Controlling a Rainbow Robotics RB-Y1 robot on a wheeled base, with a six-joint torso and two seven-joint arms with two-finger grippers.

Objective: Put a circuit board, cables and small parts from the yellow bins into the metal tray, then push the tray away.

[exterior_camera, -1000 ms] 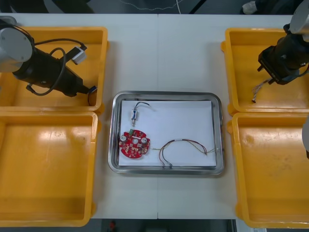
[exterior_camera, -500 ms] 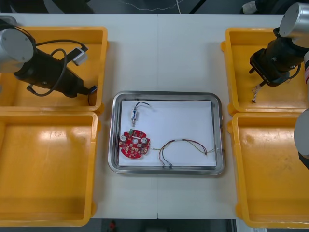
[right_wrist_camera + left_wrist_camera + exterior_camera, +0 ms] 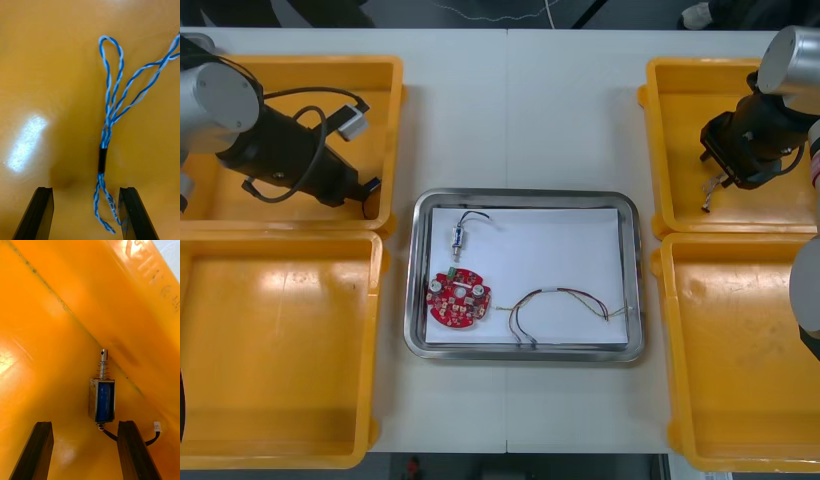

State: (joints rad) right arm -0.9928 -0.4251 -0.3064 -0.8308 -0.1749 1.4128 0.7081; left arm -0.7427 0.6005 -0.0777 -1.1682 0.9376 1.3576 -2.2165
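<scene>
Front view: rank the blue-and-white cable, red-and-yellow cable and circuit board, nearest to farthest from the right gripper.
1. Blue-and-white cable, in the far right bin, under the right gripper.
2. Red-and-yellow cable, right half of the tray.
3. Circuit board, tray's left side.

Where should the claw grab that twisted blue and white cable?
Pinch the black band, where the twisted blue and white cable is bunched tight; its loops beyond splay apart. Come straight down, since it lies flat on the yellow bin floor, just ahead of the open right claw.
</scene>
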